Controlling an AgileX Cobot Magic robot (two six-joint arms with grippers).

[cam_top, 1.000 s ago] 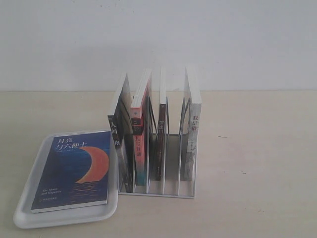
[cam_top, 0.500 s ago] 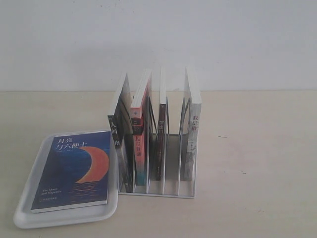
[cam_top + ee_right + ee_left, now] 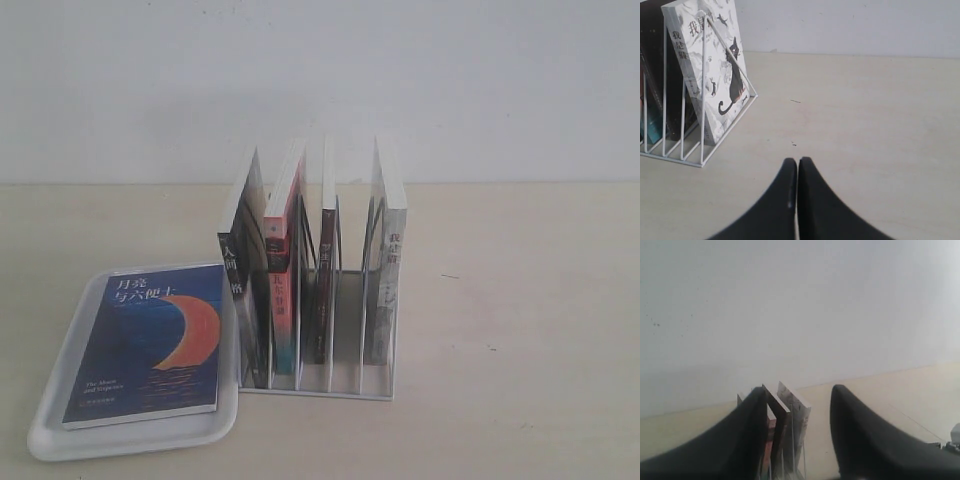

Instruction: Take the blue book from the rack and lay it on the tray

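The blue book (image 3: 150, 340) with the orange crescent lies flat, cover up, on the white tray (image 3: 60, 420) at the front left of the table. To its right stands the white wire rack (image 3: 345, 385) holding several upright books. No arm shows in the exterior view. My left gripper (image 3: 798, 405) is open and holds nothing; beyond its fingers the tops of the racked books (image 3: 790, 412) appear. My right gripper (image 3: 797, 165) is shut and empty over bare table, to the right of the rack (image 3: 702, 150).
In the rack stand a black-spined book (image 3: 232, 270), a red-and-teal-spined book (image 3: 282, 290), a dark-spined book (image 3: 322, 290) and a white-grey book with a cat drawing (image 3: 715, 65). A white wall rises behind the table. Beige tabletop (image 3: 520, 330) stretches to the right.
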